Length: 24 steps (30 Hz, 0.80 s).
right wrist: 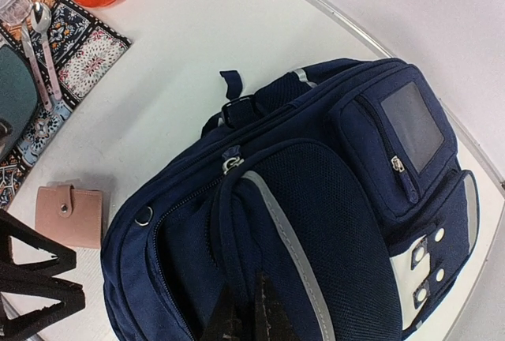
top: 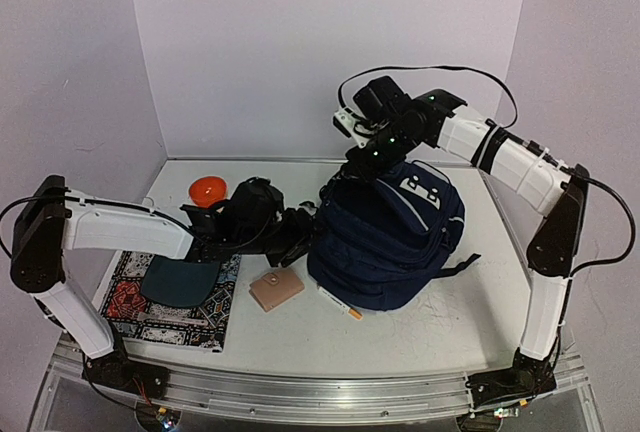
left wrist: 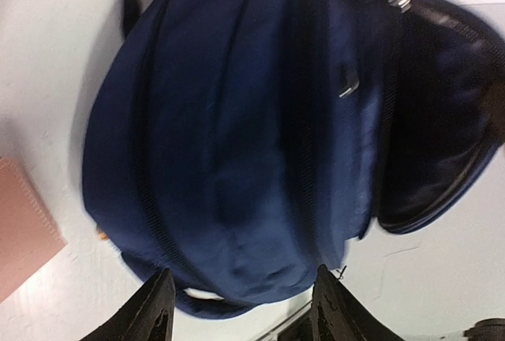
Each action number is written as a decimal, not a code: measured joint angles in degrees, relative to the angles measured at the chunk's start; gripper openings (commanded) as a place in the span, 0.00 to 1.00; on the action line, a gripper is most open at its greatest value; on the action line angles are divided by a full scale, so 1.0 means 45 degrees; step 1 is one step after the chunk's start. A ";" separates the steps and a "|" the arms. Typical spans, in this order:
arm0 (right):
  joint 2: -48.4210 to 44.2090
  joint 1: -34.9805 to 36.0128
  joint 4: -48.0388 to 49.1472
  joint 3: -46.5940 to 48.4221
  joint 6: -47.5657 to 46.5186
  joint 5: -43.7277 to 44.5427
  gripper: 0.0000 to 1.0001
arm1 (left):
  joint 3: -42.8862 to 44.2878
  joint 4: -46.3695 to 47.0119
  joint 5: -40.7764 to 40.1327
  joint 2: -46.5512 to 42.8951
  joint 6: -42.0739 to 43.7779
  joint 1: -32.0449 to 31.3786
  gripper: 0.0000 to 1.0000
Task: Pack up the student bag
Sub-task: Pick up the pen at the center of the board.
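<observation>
Student bag (top: 385, 242) lies front-up mid-table (top: 450, 322), one compartment gaping. The left claw (left wrist: 243, 297) stands open and empty just beside it, likely ready to load. The right claw (right wrist: 248, 313), closed, sits at the bag's top, probably steadying it.

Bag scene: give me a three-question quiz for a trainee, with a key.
1. True or false: the wallet is inside the bag.
2. The orange bowl sits: A) on the wallet; B) on the table; C) inside the bag.
3. Fill in: the left gripper, facing the bag, has its jaws ____.
Key: 1 false, it lies on the table beside the bag; 2 B; 3 open.
</observation>
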 measured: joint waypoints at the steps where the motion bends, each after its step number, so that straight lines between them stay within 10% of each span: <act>1: 0.0071 0.0002 0.0001 0.0069 -0.0015 0.0056 0.00 | -0.0103 -0.0200 -0.0058 -0.0002 0.0031 -0.0083 0.60; 15: 0.0273 -0.0289 0.0211 0.0100 0.0189 0.0008 0.39 | -0.0421 -0.1204 -0.0124 0.0148 0.0865 -0.0317 0.61; 24: -0.1740 0.0268 0.0073 -0.2219 0.1247 -0.0089 0.39 | -0.0311 -0.1552 0.0353 0.0715 0.1770 -0.0198 0.61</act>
